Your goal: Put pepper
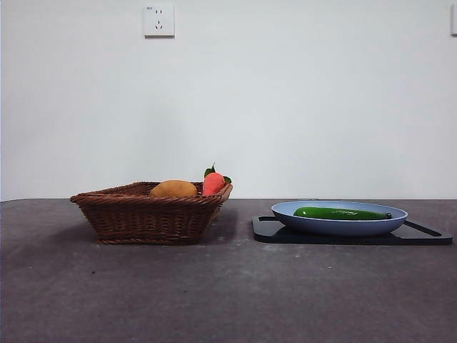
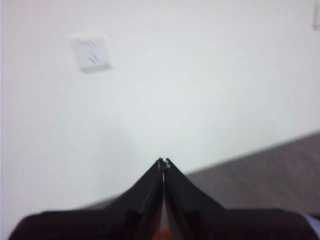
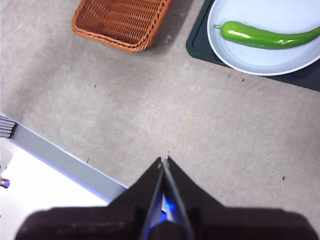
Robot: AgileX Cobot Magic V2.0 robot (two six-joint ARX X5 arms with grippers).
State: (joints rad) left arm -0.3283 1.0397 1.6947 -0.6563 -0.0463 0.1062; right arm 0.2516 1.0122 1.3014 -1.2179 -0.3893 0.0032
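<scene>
The long glossy green pepper (image 1: 341, 213) lies flat in the blue plate (image 1: 285, 211), which rests on a black tray (image 1: 265, 230) at the right of the table. From the right wrist view, the pepper (image 3: 270, 36) is seen from above, stretching across the plate (image 3: 260, 61). My right gripper (image 3: 164, 160) hangs shut over bare table, well short of the plate, holding nothing. My left gripper (image 2: 163, 162) is shut and empty, facing the white wall. Neither gripper shows in the front view.
A brown wicker basket (image 1: 146, 213) stands left of the tray, holding a rounded orange-yellow item (image 1: 173, 189) and a short red item with green leaves (image 1: 213, 182). The basket (image 3: 122, 21) also shows in the right wrist view. A white ledge (image 3: 35, 175) borders the table near my right gripper.
</scene>
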